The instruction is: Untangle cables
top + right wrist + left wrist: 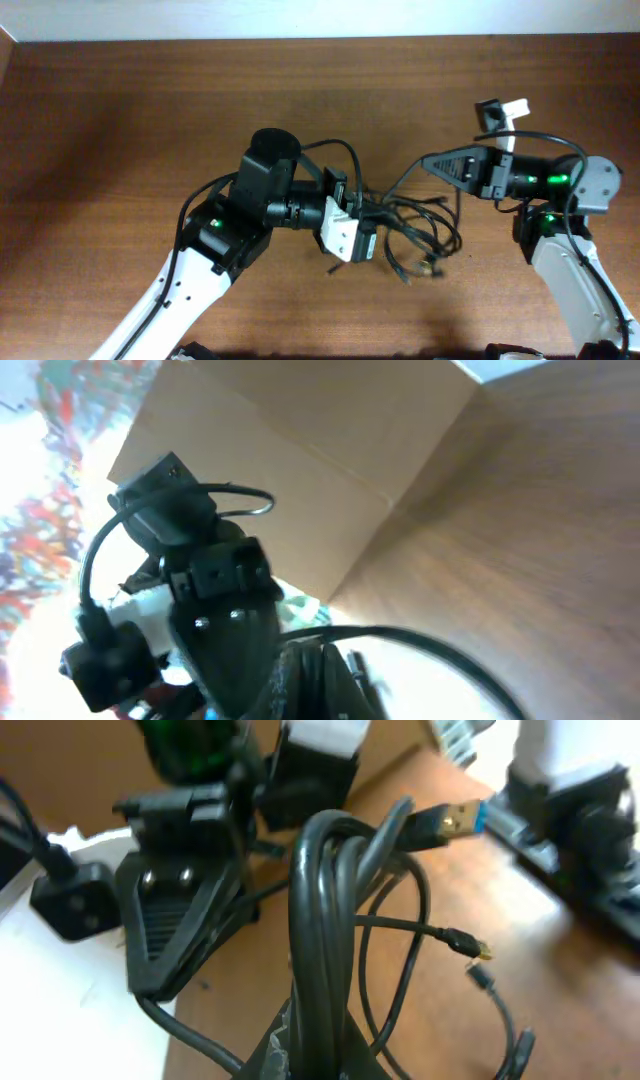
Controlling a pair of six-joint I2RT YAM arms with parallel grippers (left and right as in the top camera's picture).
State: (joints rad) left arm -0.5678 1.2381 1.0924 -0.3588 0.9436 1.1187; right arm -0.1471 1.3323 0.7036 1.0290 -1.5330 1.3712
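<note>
Left fingers (272, 1055) are clamped on the cables (318, 920), a doubled black bundle rising straight out of them. The right fingers (436, 165) are closed, apparently pinching one strand. Loose loops and small plugs hang in the air between the two pairs. Risk: pulling apart now may cinch the tangle tighter or strain the gold-tipped plug (455, 820).

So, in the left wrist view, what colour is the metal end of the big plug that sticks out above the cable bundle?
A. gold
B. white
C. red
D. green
A: the plug over the bundled cables has a gold metal end, with some blue at its tip.
</note>
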